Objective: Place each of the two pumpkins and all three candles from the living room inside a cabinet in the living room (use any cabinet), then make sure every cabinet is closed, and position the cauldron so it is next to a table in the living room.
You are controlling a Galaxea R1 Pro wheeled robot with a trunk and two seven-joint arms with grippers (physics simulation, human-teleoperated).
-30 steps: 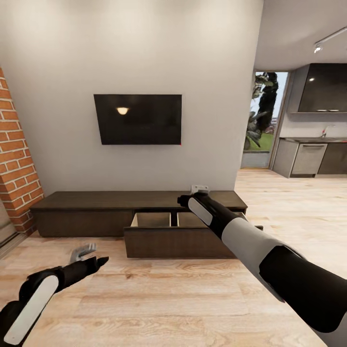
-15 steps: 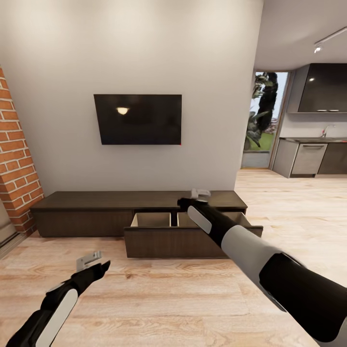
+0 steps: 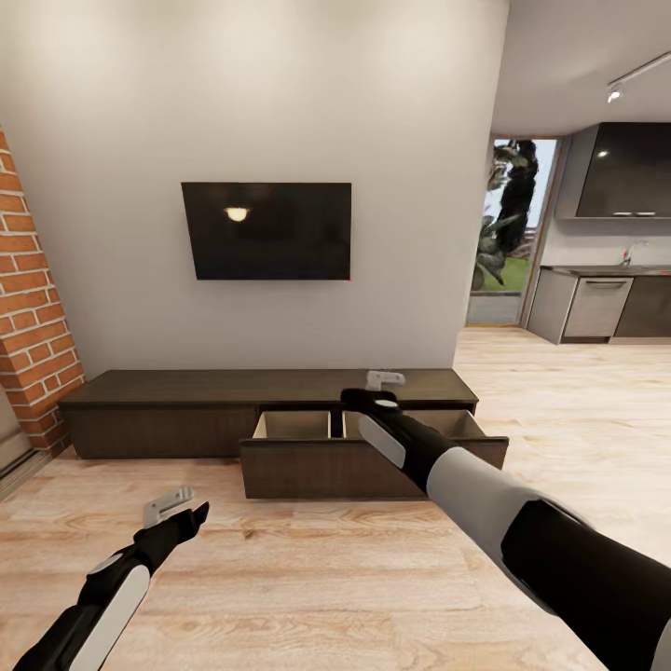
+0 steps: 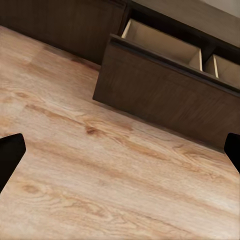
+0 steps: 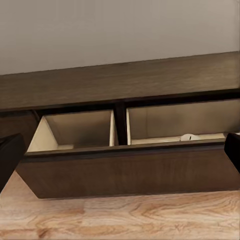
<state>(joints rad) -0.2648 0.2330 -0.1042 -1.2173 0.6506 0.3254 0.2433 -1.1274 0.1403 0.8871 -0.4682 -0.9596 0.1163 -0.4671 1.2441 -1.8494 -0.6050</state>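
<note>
Cabinet (image 3: 168,410): a long, low, dark brown unit is seen against the pale wall, under the black TV (image 3: 267,230). It stands on the light wood floor (image 3: 308,559).
Drawer (image 3: 373,466): one wide drawer on the cabinet's right half is pulled out over the floor. Pale wood is seen inside, and it is split into two boxes by a thin wall.
Candle (image 5: 189,136): a small pale round thing is seen low in one box of the drawer in the right wrist view. Only its top can be seen, so it cannot be told for sure that it is a candle.
Left pincer (image 3: 170,504): it is held low over the floor, in front of the closed left half of the cabinet and well apart from it. Its fingers are spread apart and nothing is held.
Right pincer (image 3: 384,379): it is held up over the pulled-out drawer, near the cabinet top. Its fingers are spread apart and nothing is held.
Brick wall (image 3: 28,326): red bricks are seen at the left edge.
Kitchen (image 3: 606,280): grey units are seen far off at the right.
</note>
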